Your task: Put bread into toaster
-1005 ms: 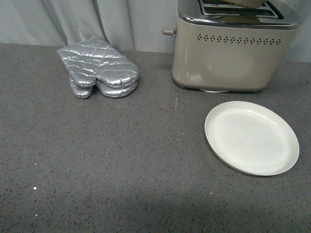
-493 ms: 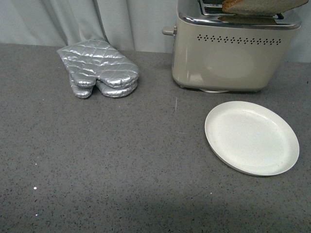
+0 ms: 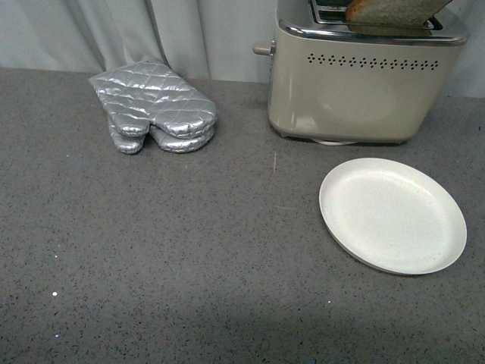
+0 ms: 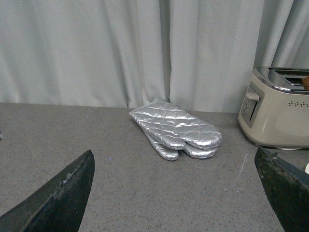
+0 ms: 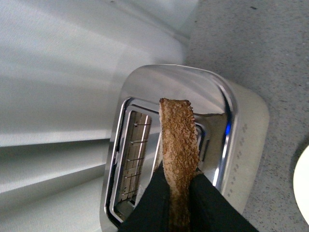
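Front view, your stock listed by size.

1. Grey speckled countertop (image 3: 189, 250), backed by a pale curtain (image 3: 114, 30).
2. Toaster (image 3: 356, 91), cream with a chrome top, at 1 o'clock. Its lever knob is on the left end.
3. White plate (image 3: 392, 214), at 4 o'clock, just in front of the toaster.
4. Silver quilted oven mitts (image 3: 155, 106), at 10 o'clock, well apart from the toaster.
5. Bread (image 3: 394, 10), over the toaster's top. Its lower edge may have entered a slot, but you cannot judge that from these views.
6. Right gripper (image 5: 179, 180), clenched on the slice, which it holds edge-on.
7. Left gripper (image 4: 174, 193), released, with its fingers spread wide.
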Tool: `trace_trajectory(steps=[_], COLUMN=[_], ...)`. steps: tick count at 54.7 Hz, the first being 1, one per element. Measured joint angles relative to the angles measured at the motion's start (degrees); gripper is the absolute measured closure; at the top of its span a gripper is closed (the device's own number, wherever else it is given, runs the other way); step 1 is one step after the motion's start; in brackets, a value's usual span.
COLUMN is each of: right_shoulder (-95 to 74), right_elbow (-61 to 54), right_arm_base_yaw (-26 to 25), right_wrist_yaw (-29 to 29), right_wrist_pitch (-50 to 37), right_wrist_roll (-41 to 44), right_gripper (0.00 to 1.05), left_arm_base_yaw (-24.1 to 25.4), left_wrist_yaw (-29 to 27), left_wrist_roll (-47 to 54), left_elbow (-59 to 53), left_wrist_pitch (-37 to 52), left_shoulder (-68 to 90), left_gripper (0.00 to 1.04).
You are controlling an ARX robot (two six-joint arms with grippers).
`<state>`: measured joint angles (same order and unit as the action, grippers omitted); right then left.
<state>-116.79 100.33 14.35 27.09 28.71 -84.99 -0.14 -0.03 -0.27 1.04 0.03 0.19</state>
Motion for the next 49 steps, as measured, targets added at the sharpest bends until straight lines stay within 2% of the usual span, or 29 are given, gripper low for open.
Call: trace_trajectory(steps=[11, 19, 21, 26, 31, 36, 43, 49], right_shoulder=[1.62, 5.81, 7.80, 13.42, 20.92, 27.63, 34.53, 42.75], right_elbow=[-3.93, -11.63, -15.04, -23.43, -35.12, -47.50, -57.46, -67.65], right_arm_base_yaw=[0.44, 1.27, 1.75, 2.12, 1.75, 0.63, -0.50, -3.08], right_wrist_yaw=[-0.24, 2.71, 4.96, 5.70, 3.41, 2.10, 0.94, -12.68], right_wrist_pitch=[-13.40, -24.52, -29.14, -39.41, -47.91, -54.16, -58.60, -68.70], right_wrist_roll=[20.24, 31.89, 38.49, 53.09, 69.07, 79.56, 85.07, 85.07], right_gripper=[0.35, 0.14, 0.08, 0.11, 0.10, 0.10, 0.10, 0.26], left_arm_base_yaw=[0.00, 0.00, 0.00, 0.00, 0.00, 0.00, 0.00, 0.00], left_wrist_yaw=[0.00, 0.00, 0.00, 0.00, 0.00, 0.00, 0.00, 0.00], left_wrist_roll=[-0.02, -0.02, -0.02, -0.02, -0.02, -0.02, -0.02, -0.02], left_elbow=[0.00, 0.00, 0.00, 0.00, 0.00, 0.00, 0.00, 0.00], left_wrist_pitch=[0.00, 0.00, 0.00, 0.00, 0.00, 0.00, 0.00, 0.00], left_shoulder=[0.02, 0.02, 0.02, 0.00, 0.00, 0.02, 0.00, 0.00], left_gripper=[0.07, 0.07, 0.07, 0.07, 0.07, 0.07, 0.07, 0.07])
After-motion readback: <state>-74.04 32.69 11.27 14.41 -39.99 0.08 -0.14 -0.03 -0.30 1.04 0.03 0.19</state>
